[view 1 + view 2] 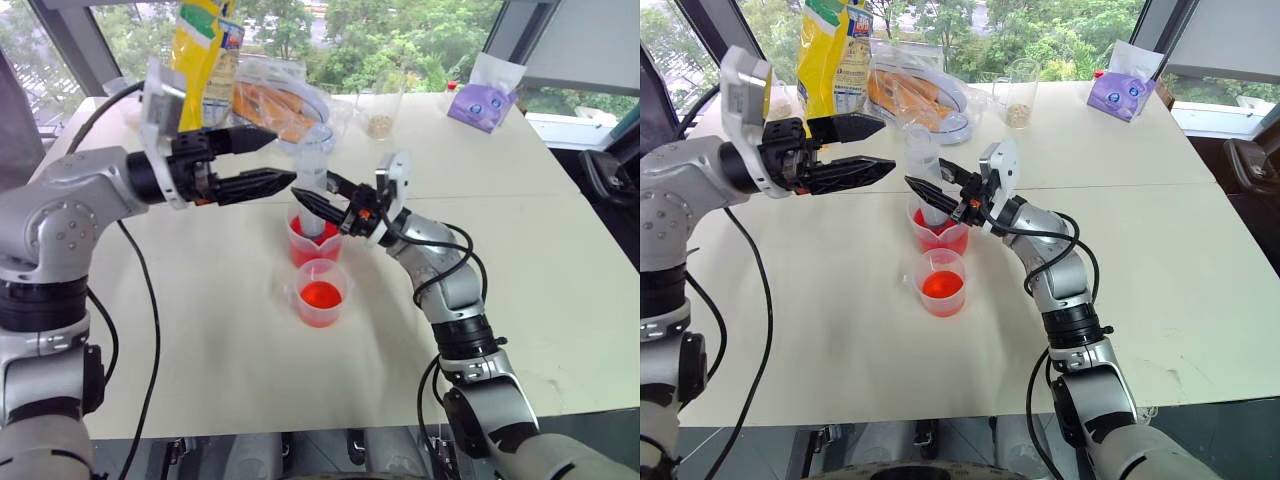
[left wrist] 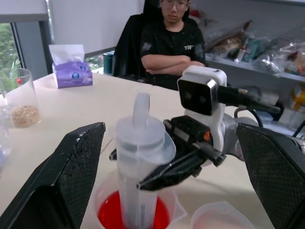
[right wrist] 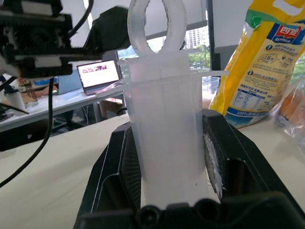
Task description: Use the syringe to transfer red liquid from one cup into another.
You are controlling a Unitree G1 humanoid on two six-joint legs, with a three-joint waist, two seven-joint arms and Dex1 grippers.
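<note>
The syringe [image 1: 312, 178] stands upright, its lower end inside the taller cup [image 1: 310, 245] of pink-red liquid at mid-table. My right gripper [image 1: 322, 202] is shut on the syringe barrel [image 3: 164, 129], its black fingers [image 3: 224, 167] on either side. My left gripper [image 1: 283, 157] hangs open just to the left of the syringe top, pointing right and level. In the left wrist view its fingers [image 2: 71, 176] stand wide on either side of the plunger end [image 2: 141, 138]. The shorter cup [image 1: 321, 292], with a side handle, holds orange-red liquid [image 1: 941, 286] just in front of the taller one.
A yellow bag [image 1: 205, 45], a clear food pack [image 1: 280, 100], a glass jar with grains [image 1: 379, 112] and a purple tissue pack [image 1: 482, 100] line the far side of the white table [image 1: 540, 260]. A person [image 2: 171, 43] sits beyond the table's right side.
</note>
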